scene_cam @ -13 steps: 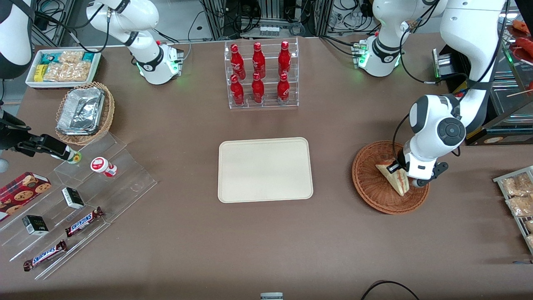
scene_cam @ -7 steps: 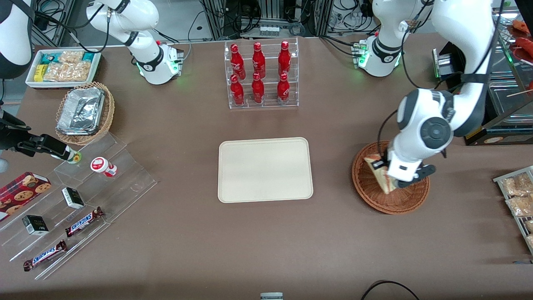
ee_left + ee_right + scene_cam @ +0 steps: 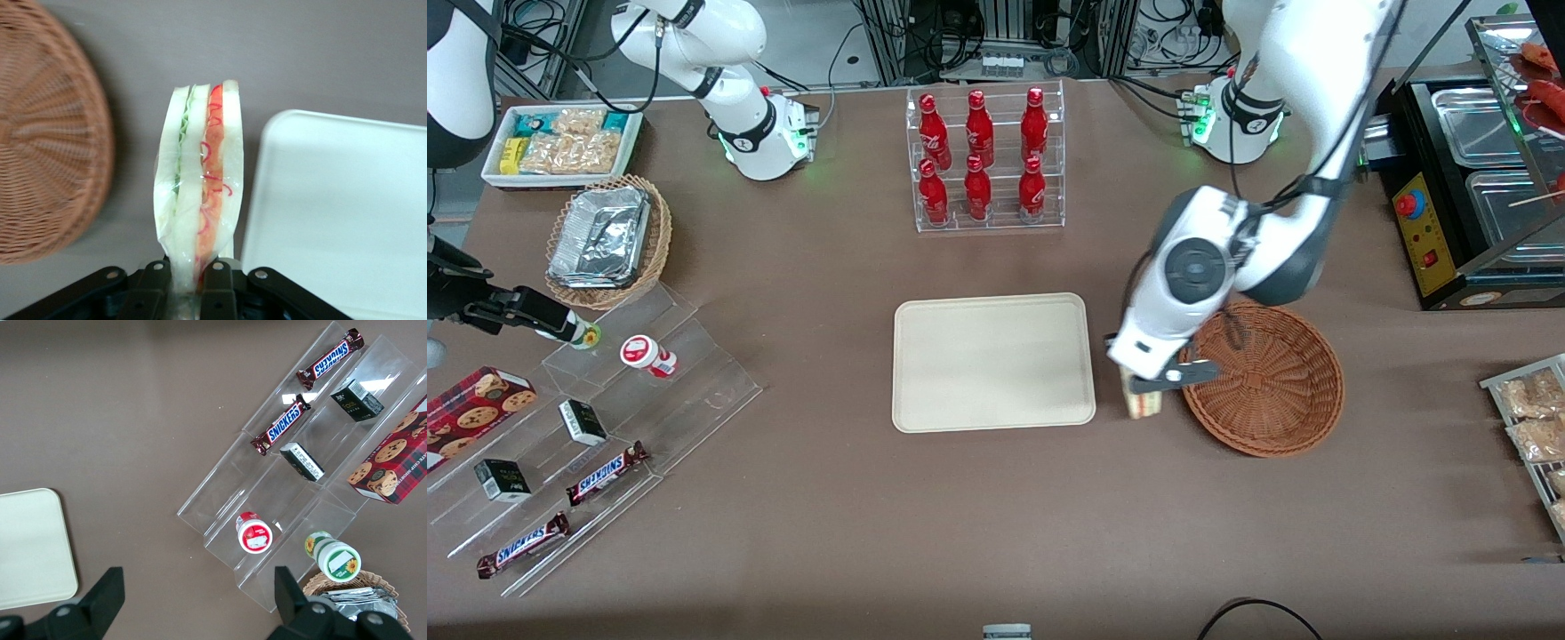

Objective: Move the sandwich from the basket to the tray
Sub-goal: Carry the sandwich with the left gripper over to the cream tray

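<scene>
the claw (image 3: 187, 283) grips the sandwich (image 3: 199, 177) between basket (image 3: 1272, 382) and tray (image 3: 992, 362).

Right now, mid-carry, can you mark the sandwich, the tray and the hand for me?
sandwich (image 3: 200, 180), left wrist view, on its layered cut edge.
tray (image 3: 992, 363), front view, on its bare middle.
hand (image 3: 190, 283), left wrist view, between the fingertips shut on the sandwich's lower end, between basket (image 3: 1272, 382) and tray.
</scene>
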Available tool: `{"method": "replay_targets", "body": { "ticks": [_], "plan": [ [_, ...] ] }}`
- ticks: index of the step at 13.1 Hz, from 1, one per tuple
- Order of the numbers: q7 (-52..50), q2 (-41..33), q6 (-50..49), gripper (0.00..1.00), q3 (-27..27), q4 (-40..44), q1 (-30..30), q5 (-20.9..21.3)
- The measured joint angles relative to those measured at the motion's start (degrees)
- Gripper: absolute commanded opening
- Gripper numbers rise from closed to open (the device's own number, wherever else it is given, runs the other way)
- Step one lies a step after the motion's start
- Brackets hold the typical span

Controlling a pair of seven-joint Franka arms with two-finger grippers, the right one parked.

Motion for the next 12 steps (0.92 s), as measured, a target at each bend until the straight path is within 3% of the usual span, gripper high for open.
{"method": "replay_targets", "body": {
  "ticks": [4, 12],
  "plan": [
    [-3.93, 7.23, 0.0, 0.0, -0.01, 7.96, -6.15, -2.16],
    [-12.16, 19.0, 0.0, 0.0, 0.0, 21.25, -16.27, -2.3]
  ]
}}
